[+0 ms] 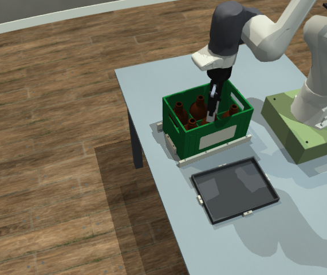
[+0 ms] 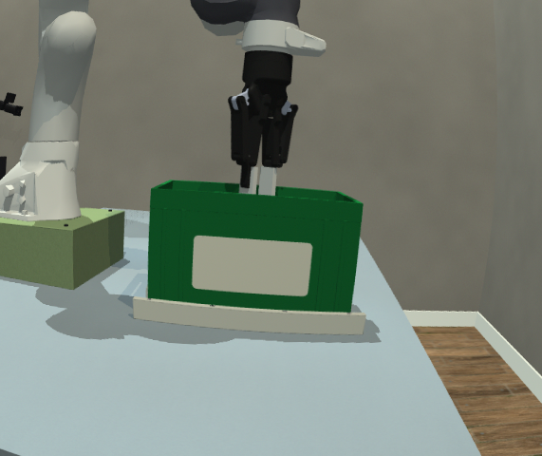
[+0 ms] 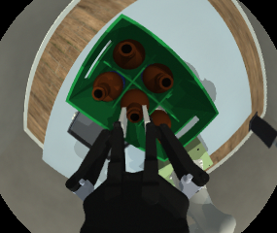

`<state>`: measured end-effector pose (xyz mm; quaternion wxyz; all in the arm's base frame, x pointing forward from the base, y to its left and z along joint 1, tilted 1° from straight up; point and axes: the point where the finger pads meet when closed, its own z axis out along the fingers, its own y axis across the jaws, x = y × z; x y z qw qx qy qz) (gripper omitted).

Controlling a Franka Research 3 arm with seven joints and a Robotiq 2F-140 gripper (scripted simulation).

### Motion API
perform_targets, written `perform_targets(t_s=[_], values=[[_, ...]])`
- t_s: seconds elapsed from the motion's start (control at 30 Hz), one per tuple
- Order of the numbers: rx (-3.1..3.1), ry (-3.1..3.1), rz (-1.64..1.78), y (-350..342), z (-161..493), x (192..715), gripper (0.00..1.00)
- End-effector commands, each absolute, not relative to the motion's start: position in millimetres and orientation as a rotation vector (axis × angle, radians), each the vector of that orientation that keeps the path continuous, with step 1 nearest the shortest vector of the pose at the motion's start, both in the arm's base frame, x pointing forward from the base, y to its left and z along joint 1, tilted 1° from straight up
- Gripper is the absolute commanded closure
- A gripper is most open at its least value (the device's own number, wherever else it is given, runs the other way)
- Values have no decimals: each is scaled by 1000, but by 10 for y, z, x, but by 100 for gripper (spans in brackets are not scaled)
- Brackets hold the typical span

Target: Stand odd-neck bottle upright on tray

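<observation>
The green crate (image 1: 191,145) (image 2: 256,223) stands level on the table with five brown bottles in it. My gripper (image 1: 211,118) (image 2: 257,191) (image 3: 134,112) points down into the crate, shut on the neck of the front-middle bottle (image 1: 205,121) (image 3: 134,98), which stands in its compartment. The others are the front-left bottle (image 1: 192,121) (image 3: 106,88), front-right bottle (image 1: 231,112) (image 3: 160,119), back-left bottle (image 1: 179,112) (image 3: 129,58) and back-middle bottle (image 1: 198,110) (image 3: 156,76). Neck thickness differences are too small to tell. The dark tray (image 1: 231,195) (image 3: 86,131) lies flat with nothing on it.
A pale strip (image 1: 215,150) (image 2: 249,316) runs along the crate's front; smaller pale blocks sit at its left side. Small pale stops (image 1: 247,213) edge the tray. The arm's green base block (image 1: 282,130) (image 2: 20,250) stands to the right of the crate in the top view.
</observation>
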<state>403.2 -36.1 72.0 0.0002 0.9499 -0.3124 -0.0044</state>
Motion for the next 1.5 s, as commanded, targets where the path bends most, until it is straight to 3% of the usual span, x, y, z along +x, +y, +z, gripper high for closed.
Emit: perform_targets(t_s=[0.0,1.47], values=[[2988,-973,-15,-357,731,4026,90],[2988,-973,-15,-336,1092,3986,90]])
